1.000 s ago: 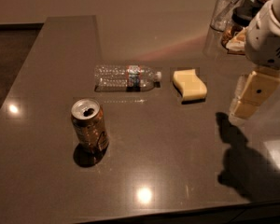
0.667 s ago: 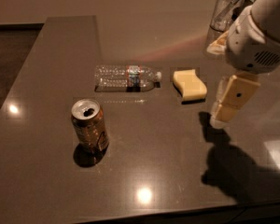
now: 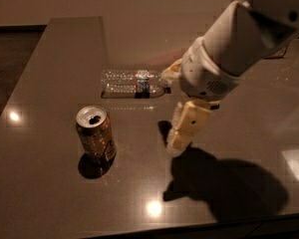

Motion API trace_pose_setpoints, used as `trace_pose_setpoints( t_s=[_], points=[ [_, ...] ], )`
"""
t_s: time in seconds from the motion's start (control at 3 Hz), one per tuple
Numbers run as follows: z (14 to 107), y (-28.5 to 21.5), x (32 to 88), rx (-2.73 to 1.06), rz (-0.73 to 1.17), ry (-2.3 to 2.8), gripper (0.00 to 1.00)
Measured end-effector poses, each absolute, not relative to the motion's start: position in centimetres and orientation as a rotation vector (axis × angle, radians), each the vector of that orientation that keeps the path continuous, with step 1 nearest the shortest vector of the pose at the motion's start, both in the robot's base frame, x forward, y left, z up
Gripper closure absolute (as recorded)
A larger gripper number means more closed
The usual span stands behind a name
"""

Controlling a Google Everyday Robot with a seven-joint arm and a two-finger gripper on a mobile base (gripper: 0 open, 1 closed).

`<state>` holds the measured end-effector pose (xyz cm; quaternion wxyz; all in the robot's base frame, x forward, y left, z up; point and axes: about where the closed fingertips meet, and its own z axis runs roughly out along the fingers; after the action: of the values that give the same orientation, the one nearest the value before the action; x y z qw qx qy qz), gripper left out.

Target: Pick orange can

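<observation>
Dim indoor room, dark glossy counter [image 3: 50, 193], plain wall [image 3: 139, 9]; tool [image 3: 177, 142] over counter

Within a second the robot's white arm [image 3: 224, 54] has swung left across the dark glossy table [image 3: 45, 193]. It has carried its cream two-finger gripper [image 3: 178, 139] from the right edge to the middle. The gripper now hangs low, near the right side of the upright orange-brown metal can [image 3: 94, 133] and apart from it. The arm now hides the pale yellow sponge block seen earlier and overlaps the cap end of the clear plastic bottle [image 3: 132, 82] lying on its side. The arm's dark shadow [image 3: 229, 183] has slid left with it.
</observation>
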<state>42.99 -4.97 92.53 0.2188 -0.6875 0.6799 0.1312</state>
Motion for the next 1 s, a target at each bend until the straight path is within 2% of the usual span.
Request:
trace_pose_setpoints(
  t_s=[1.0],
  points=[
    [90.8,6.4,41.2,-1.969,0.707,1.679,0.00]
  ],
)
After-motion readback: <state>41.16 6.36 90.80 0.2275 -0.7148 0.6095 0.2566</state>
